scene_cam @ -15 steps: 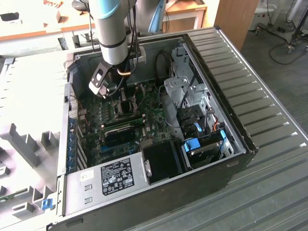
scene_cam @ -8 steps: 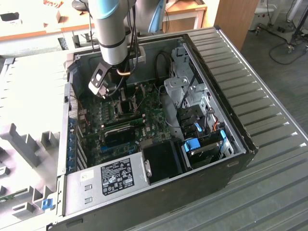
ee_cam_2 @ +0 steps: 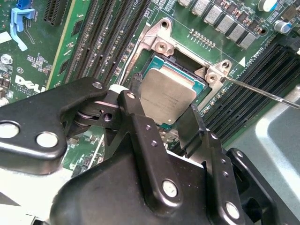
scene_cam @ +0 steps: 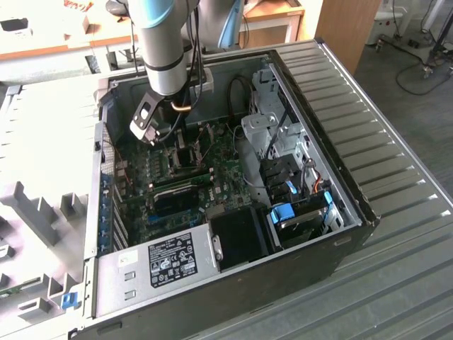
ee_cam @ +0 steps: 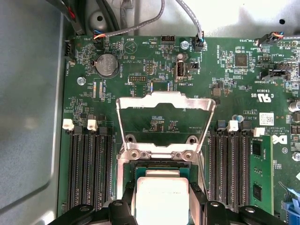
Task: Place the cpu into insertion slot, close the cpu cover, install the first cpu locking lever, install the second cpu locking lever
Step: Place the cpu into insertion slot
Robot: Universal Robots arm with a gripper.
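The cpu is a flat silver-grey square, and my gripper is shut on it with one black finger on each of two opposite edges. It sits slightly tilted right over the insertion slot, whose dark recess shows past the chip's far edge. In the first wrist view the cpu lies between the fingertips of my gripper, just in front of the insertion slot. The cpu cover stands swung open behind the slot. A thin locking lever sticks out to one side, unlatched.
Long black memory slots flank the socket on both sides, with a green memory stick in one. My arm reaches down into the open computer case. A power supply and drive cage fill the near end.
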